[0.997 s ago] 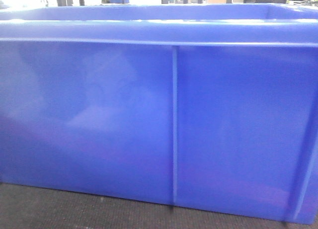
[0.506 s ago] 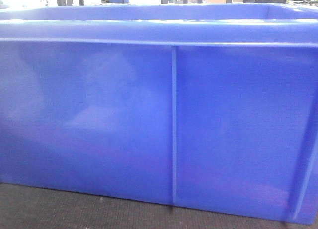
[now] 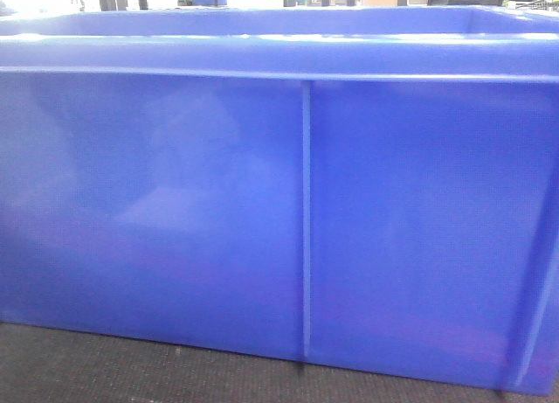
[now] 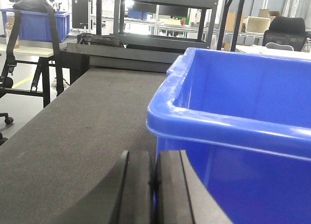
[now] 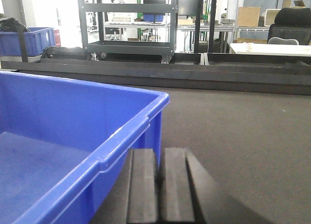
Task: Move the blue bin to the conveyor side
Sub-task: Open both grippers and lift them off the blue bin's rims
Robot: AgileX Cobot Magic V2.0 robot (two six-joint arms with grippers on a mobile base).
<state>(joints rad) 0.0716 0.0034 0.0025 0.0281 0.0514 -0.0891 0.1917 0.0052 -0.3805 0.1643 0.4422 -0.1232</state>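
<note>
Blue bin (image 3: 175,202) on the dark desk (image 4: 82,131)
Left gripper (image 4: 154,185) at its 9 o'clock side, right gripper (image 5: 159,185) at 3 o'clock, both jaws pressed together

We see the blue bin (image 3: 175,211) filling the view, one vertical rib (image 3: 306,219) down its wall. It rests on a dark mat (image 3: 131,368).

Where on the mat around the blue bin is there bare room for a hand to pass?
Bare mat left of the blue bin, back to the black rail. More bare mat right of it. Tightest at the bin walls, where the left hand and right hand sit.
</note>
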